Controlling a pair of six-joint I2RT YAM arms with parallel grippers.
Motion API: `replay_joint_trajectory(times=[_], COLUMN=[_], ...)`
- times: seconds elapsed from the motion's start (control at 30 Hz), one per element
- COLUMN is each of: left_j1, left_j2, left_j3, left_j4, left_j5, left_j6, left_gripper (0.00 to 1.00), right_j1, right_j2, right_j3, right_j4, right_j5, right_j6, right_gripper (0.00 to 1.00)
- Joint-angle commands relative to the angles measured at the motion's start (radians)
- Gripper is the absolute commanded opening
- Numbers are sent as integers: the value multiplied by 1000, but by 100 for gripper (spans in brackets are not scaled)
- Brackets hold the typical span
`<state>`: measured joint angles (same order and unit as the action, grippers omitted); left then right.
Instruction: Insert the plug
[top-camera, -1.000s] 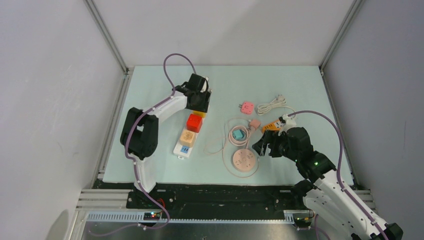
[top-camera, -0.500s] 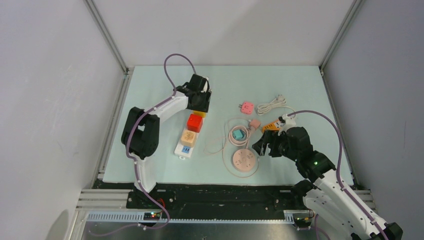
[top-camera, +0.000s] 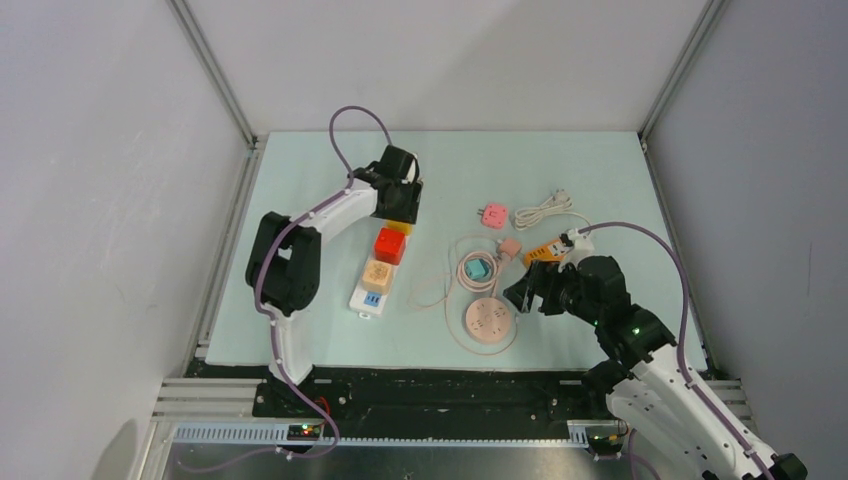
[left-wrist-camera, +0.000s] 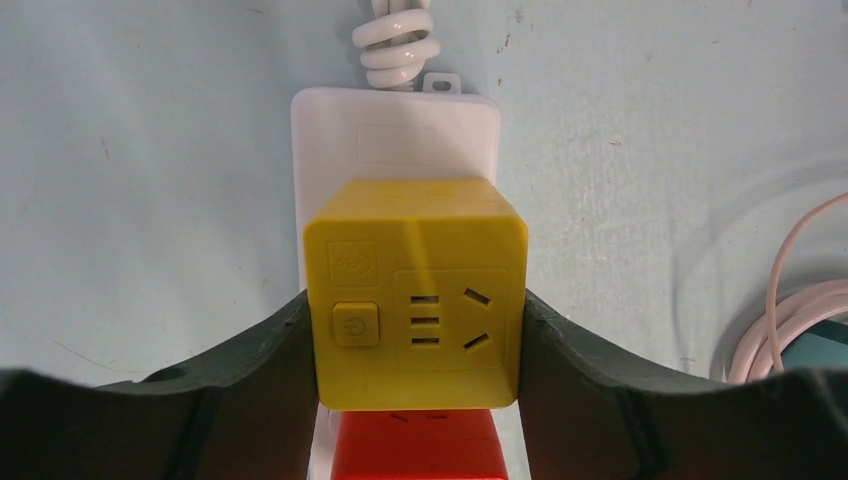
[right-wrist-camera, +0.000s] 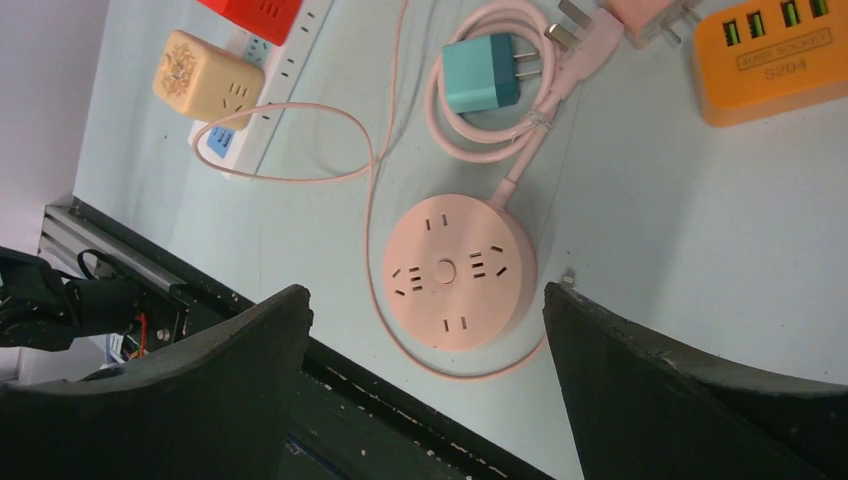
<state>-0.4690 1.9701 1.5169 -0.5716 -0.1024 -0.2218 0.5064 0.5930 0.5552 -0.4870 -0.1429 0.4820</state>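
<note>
Left gripper (left-wrist-camera: 415, 340) clamps yellow plastic cube plug (left-wrist-camera: 415, 250) by its sides, plug seated at far end of white plastic power strip (left-wrist-camera: 395, 125). Right gripper (right-wrist-camera: 425, 300) stands wide above round pink socket (right-wrist-camera: 460, 270).

Left arm (top-camera: 330, 213) extended, left claw (left-wrist-camera: 415, 350) clamped, right arm (top-camera: 655, 375) bent, right claw (right-wrist-camera: 427, 300) spread.
</note>
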Motion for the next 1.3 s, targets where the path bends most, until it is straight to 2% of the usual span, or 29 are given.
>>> replay_joint_trajectory(times=[0.0,0.03,0.07,0.1,0.17,0.33,0.53,0.7,0.8,1.07,1.13,1.27], left_j1=[2,1,1,0,1,1,1,2,1,1,1,0], left_j2=[104,98,87,80,54,-32,-128,-277,-422,-842,-954,-1158], left_j3=[-43,-39,-35,-23,-1,58,63,30,-49,-377,-464,-602], left_j4=[-82,-81,-80,-80,-81,-79,-78,-76,-67,-51,-50,-45], left_j5=[34,28,15,10,-4,-36,-97,-116,-111,-58,-20,116], left_j6=[-55,-53,-52,-47,-43,-37,-21,-27,-48,-148,-159,-175], left_gripper=[57,73,80,93,99,100,100,100,100,99,99,99], right_j1=[-3,-4,-5,-5,-6,-4,-5,-4,-4,36,82,187], right_j2=[-37,-39,-42,-40,-38,-49,-70,-55,-31,114,165,256], right_j3=[34,34,35,36,49,57,57,61,72,98,107,121], right_j4=[54,63,67,71,79,105,68,32,-2,-75,-85,-116], right_j5=[-48,-52,-57,-59,-84,-153,-132,-116,-88,73,151,294], right_j6=[2,0,0,0,3,50,85,102,108,133,140,177], right_gripper=[91,91,91,91,91,91,91,91,90,74,75,84])
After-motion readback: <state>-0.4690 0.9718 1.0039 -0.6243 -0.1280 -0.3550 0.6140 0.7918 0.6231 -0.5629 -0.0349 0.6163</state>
